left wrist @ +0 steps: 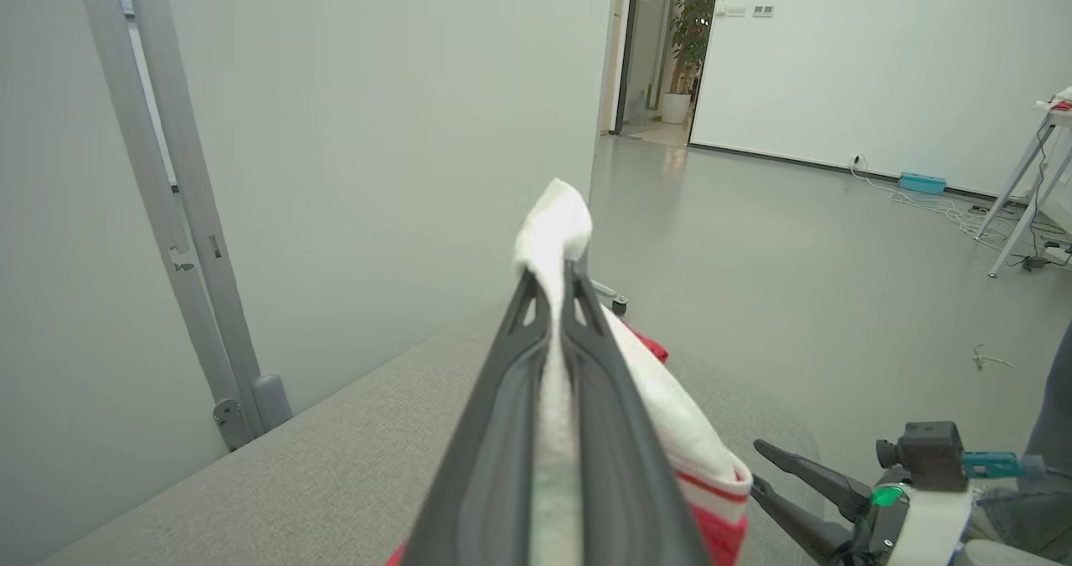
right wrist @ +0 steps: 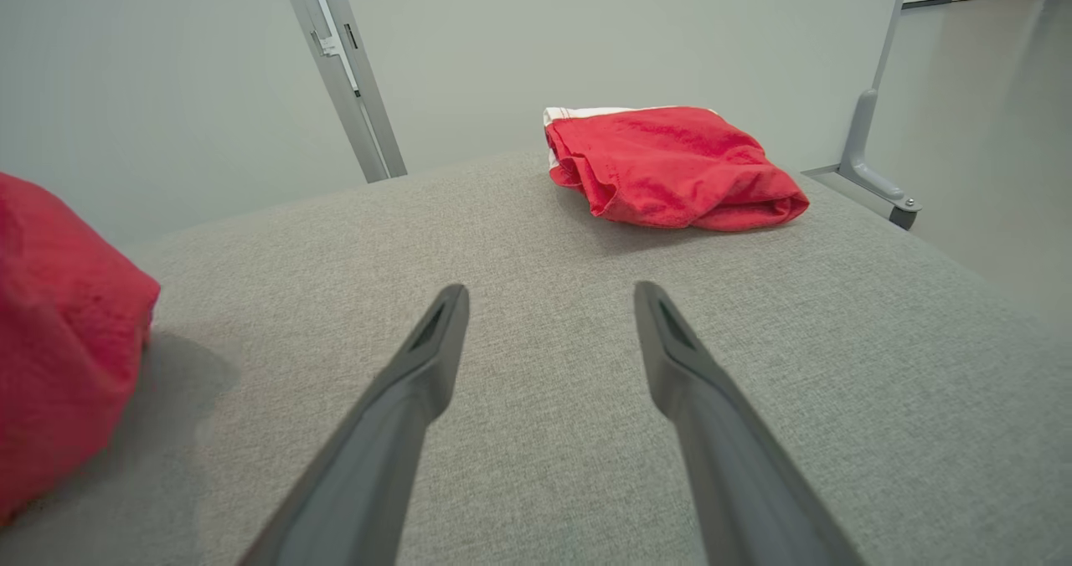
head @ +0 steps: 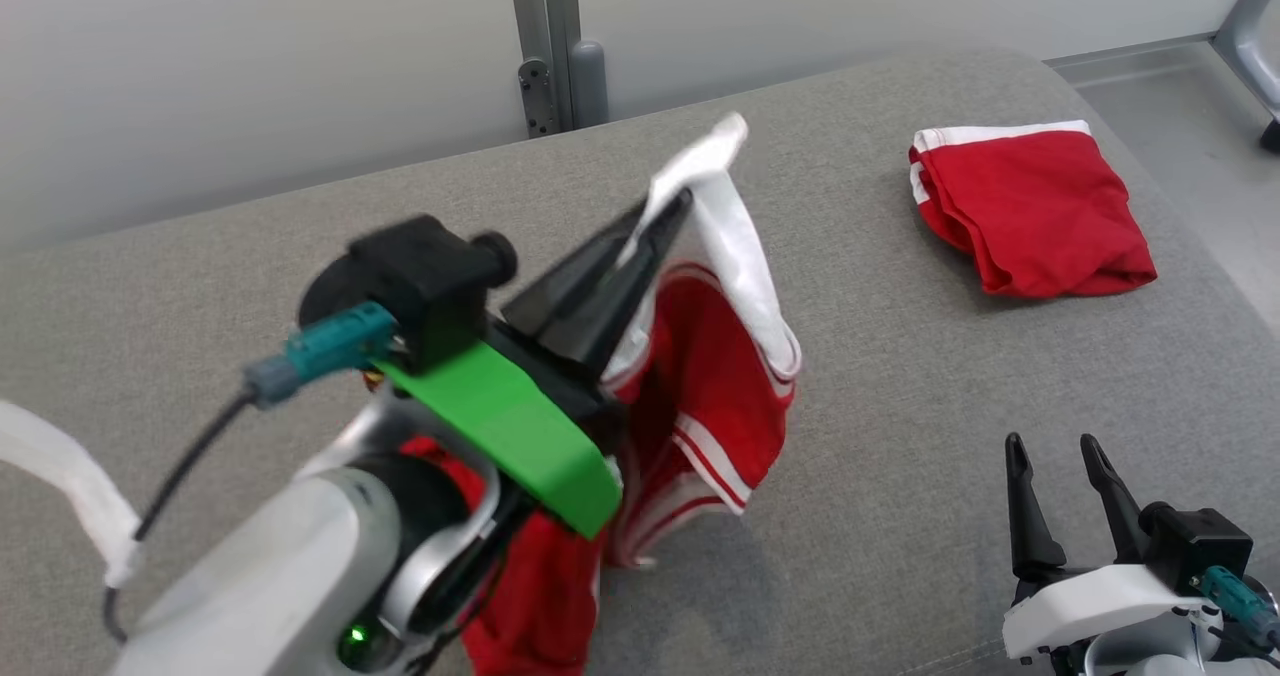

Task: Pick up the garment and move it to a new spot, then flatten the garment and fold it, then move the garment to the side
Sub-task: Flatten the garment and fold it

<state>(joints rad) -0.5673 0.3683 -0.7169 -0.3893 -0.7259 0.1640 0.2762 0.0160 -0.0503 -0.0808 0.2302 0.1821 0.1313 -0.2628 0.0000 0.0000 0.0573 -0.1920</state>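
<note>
1. My left pincer (head: 680,202) is clenched on the white band of the garment (head: 715,396). In my left wrist view the white cloth sits squeezed between the two fingers and pokes out past their tips.
2. My right pincer (head: 1053,446) is released, with its jaws wide apart and nothing between them. It hovers low over the desk (head: 900,476) at my right, well apart from the garment.
3. The garment hangs from my left pincer above the middle of the desk. The white band is on top and the red body droops below it. Whether the lowest red folds touch the desk I cannot tell (my own arm hides them in the head view).
4. Its long axis runs from the pinched band down to the hanging red end, so close to upright. It is bunched and twisted rather than spread, and the striped hem faces my right.
5. I judge the pick-up as done, since the cloth is gripped and raised.
6. Carrying it to a new spot, flattening it, folding it and moving it aside are all left to do.
7. A second red piece (head: 1040,206) lies folded at the far right of the desk. It looks finished, so I would keep clear of it.
</note>
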